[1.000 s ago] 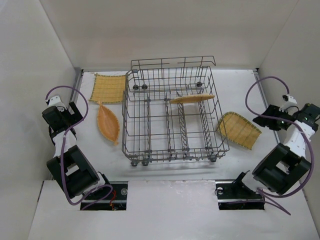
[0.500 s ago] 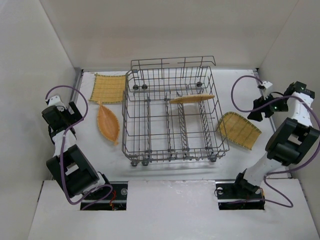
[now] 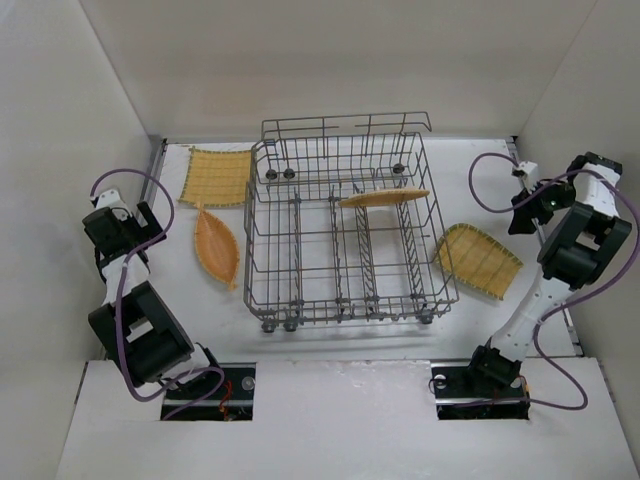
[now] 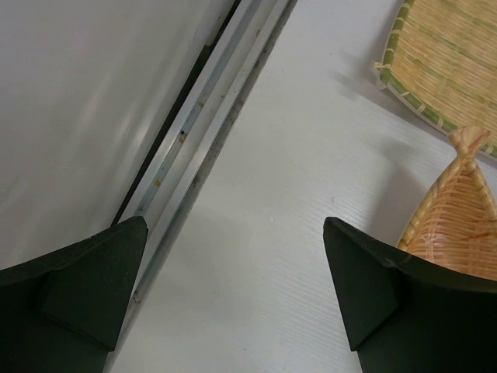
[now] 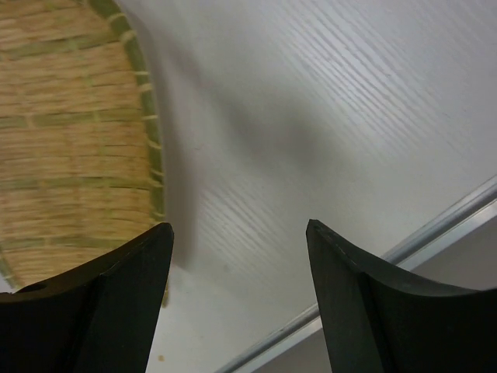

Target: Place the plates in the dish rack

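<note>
The grey wire dish rack (image 3: 345,235) stands mid-table. One orange plate (image 3: 384,197) rests on edge across its tines. A yellow plate (image 3: 217,176) lies at the rack's far left, with the leaf-shaped orange plate (image 3: 215,246) just below it. Another yellow plate (image 3: 478,260) lies right of the rack. My left gripper (image 3: 150,232) is open and empty near the left wall; its view shows the yellow plate (image 4: 450,58) and the orange leaf plate (image 4: 458,225). My right gripper (image 3: 524,213) is open and empty, beside the right yellow plate (image 5: 74,140).
White walls enclose the table on the left, back and right. A metal rail runs along the left table edge (image 4: 210,140) and along the right edge (image 5: 435,233). The arm bases sit at the near edge.
My right arm has swung down and back toward the far right, its gripper now above the table right of the yellow plate. The left arm has barely shifted. The plates have not moved.
</note>
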You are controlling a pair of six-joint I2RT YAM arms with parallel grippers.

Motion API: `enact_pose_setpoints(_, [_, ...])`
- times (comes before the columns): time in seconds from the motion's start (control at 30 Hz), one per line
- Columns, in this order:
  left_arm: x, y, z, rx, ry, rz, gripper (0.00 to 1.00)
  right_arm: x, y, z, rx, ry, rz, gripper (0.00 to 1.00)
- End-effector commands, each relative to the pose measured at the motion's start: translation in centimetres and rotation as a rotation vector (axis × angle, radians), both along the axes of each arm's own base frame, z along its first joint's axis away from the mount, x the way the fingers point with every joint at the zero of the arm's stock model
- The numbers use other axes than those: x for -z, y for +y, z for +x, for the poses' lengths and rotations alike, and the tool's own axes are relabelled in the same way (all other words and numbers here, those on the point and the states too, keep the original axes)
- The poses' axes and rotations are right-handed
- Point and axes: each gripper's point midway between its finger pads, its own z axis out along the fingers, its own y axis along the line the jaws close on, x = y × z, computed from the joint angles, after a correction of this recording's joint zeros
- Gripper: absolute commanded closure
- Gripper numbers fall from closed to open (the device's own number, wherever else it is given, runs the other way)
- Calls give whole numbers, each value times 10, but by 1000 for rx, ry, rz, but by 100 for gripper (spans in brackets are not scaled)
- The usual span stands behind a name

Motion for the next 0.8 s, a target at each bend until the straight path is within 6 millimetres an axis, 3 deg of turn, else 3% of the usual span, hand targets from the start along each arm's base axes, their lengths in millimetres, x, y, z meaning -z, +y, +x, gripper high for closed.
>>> enact_pose_setpoints(0.0, [-17,6,9,2,-24,18,0,-21,36,-66,-37,312,151,25])
enact_pose_setpoints(0.2, [-15,7,10,1,-11,16,0,-6,52,-81,-79,411,165,23])
enact_pose_setpoints(0.43, [-14,8,10,-1,-4,15,0,-11,73,-81,-96,409,199,21])
enact_pose_setpoints(0.77, [-13,7,12,2,6,15,0,0,95,-102,-133,506,231,26])
